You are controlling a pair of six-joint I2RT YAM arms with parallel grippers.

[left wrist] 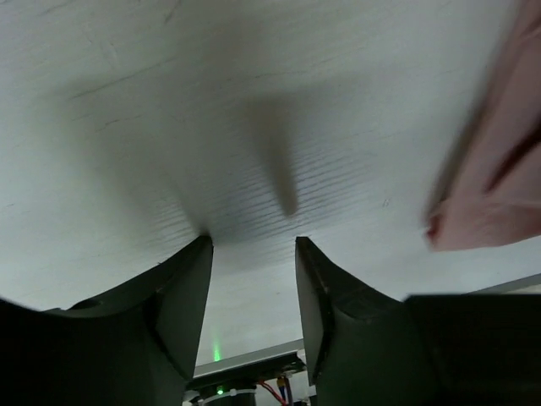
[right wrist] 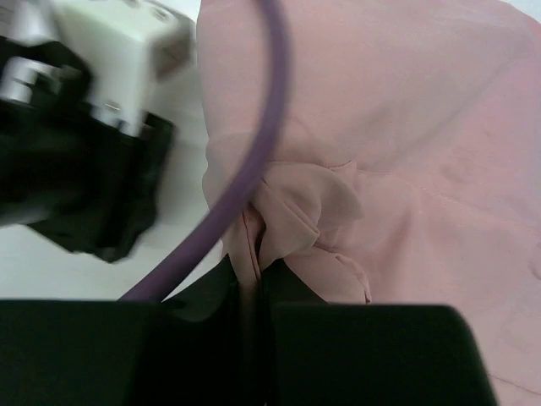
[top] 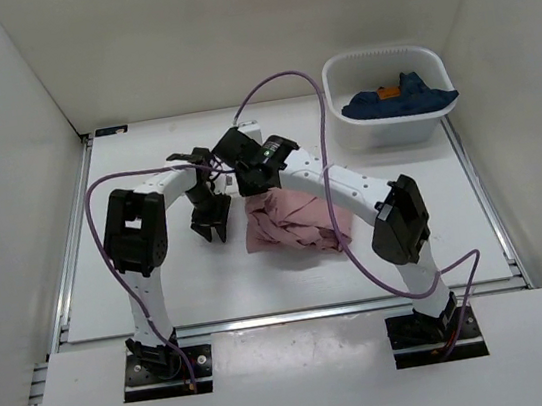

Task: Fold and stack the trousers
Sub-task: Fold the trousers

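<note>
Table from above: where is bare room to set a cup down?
Bare table lies right of the right arm, below the bin; also left of the left arm and along the back edge. Crowded in the middle, where trousers and both arms meet.

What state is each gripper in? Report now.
Left gripper: open, empty.
Right gripper: shut on the trousers.

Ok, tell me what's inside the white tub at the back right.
Inside the white tub lies a crumpled navy-blue garment with an orange tag showing on top. The garment covers the tub's floor, so anything beneath it cannot be seen.
</note>
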